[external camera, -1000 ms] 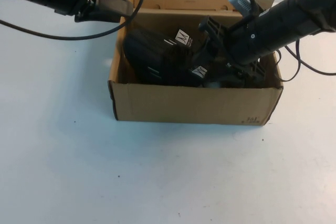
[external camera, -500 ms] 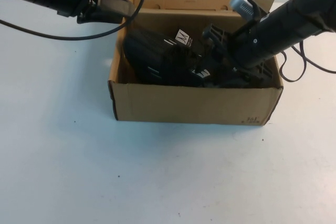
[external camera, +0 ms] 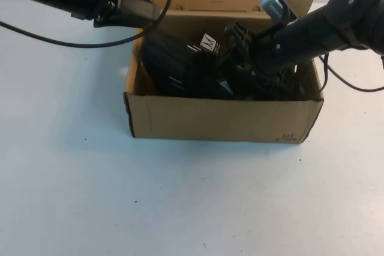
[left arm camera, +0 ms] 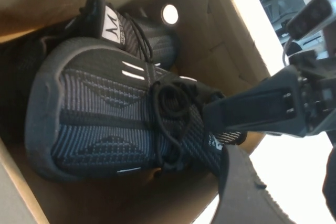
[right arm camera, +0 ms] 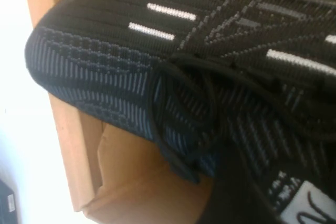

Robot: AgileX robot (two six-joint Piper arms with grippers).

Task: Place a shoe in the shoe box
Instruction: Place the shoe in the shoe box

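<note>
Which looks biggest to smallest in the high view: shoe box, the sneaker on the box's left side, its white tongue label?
1. Shoe box.
2. Black sneaker.
3. White tongue label.

Right claw is down in the box, at the left-side sneaker's tongue; left claw hovers by the box's back-left corner.

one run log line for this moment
shoe: inside shoe box | right gripper: in box at shoe | left gripper: above box's far-left corner
</note>
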